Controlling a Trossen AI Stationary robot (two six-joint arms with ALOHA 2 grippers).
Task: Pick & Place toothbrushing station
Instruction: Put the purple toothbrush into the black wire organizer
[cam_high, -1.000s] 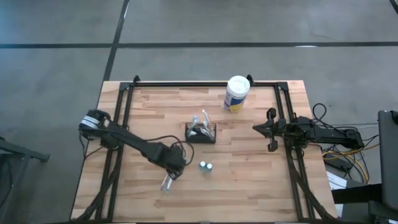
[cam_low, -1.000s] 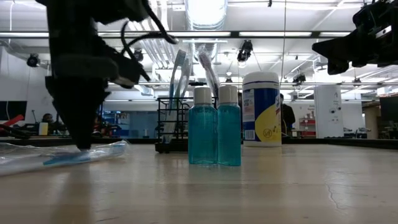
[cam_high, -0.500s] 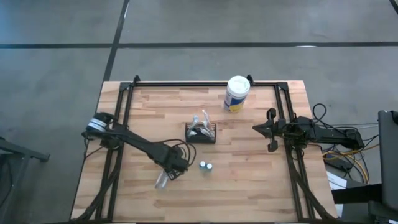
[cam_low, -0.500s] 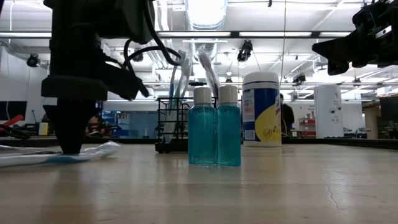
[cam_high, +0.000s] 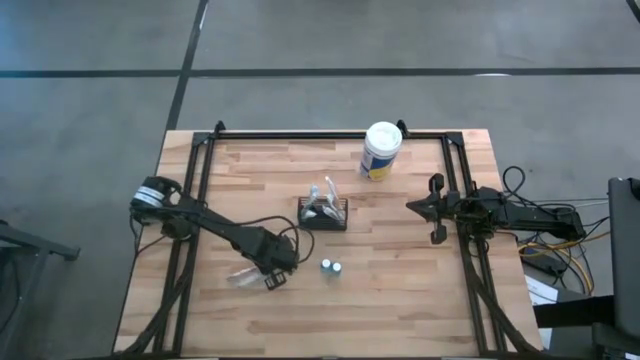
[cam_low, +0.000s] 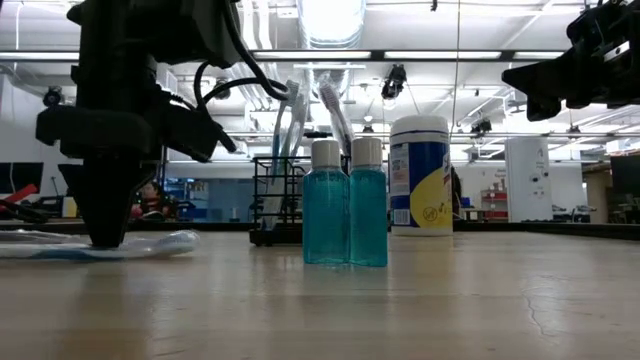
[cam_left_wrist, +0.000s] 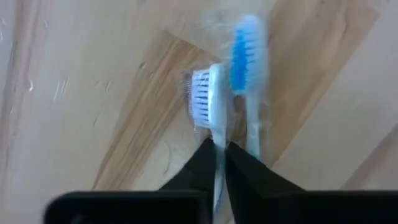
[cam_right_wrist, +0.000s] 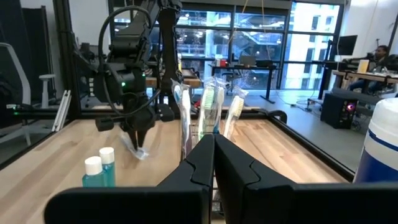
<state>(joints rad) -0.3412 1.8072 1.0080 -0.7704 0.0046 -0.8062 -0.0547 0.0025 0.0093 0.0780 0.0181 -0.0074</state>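
Note:
The toothbrushing station is a small black mesh caddy standing mid-table with packed toothbrushes upright in it; it also shows in the low view. My left gripper is near the table's near-left part, shut on a clear packet of two toothbrushes, one white and one blue. The packet lies flat on the table. My right gripper hovers shut and empty at the right side of the table, well above it. My left gripper pinches the clear packet between its two fingers at the white brush's neck, just below the bristle head. The fingers come from above, pointing down. The packet lies on the table, stretching from the fingers toward the table's left edge.
Two small teal bottles with white caps stand right of my left gripper. A white canister with a yellow-blue label stands at the far edge. Black frame rails run along the table's left, right and far sides.
My left gripper has turned and gone a little toward the table's left edge, closing. The packet has swung around on the table: its free end, which pointed toward the near edge, now points toward the left edge.

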